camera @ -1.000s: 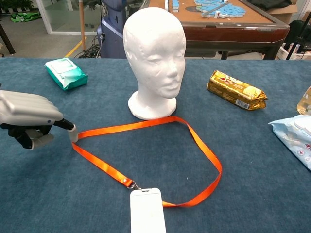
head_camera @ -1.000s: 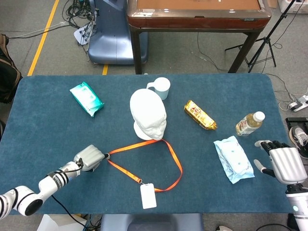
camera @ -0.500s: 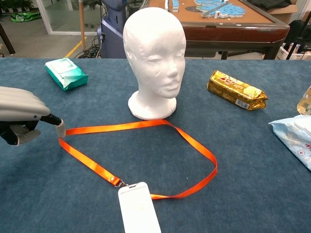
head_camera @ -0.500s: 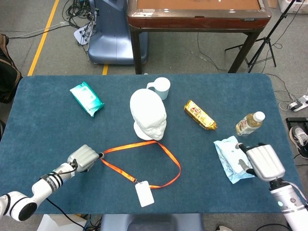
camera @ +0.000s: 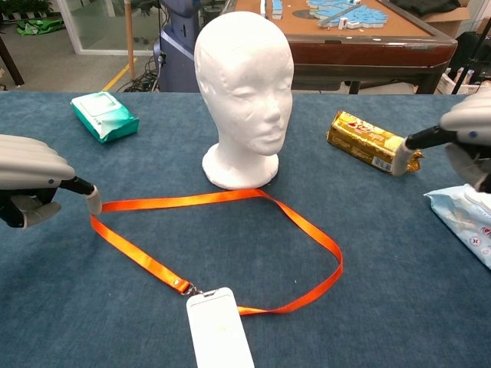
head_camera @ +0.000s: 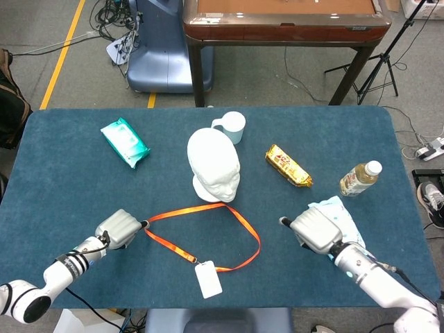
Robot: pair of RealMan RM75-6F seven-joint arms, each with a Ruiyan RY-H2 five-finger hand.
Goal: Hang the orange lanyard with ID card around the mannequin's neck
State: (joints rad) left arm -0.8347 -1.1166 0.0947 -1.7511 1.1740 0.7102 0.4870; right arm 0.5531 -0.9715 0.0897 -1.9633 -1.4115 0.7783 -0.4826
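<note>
Seemingly pinched by left hand (camera: 31, 180), flat orange lanyard (camera: 230, 230) loops.

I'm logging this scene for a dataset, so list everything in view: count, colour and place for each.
mannequin head: 1, white, table centre
lanyard: 1, orange, flat in front of the mannequin head
ID card: 1, white, near table edge
mug: 1, white, behind the mannequin head
wipes pack: 1, green, far left
snack bar: 1, gold, right of the mannequin head
bottle: 1, clear, far right
tissue pack: 1, pale blue, right
left hand: at the lanyard's left end
right hand: over the tissue pack
</note>
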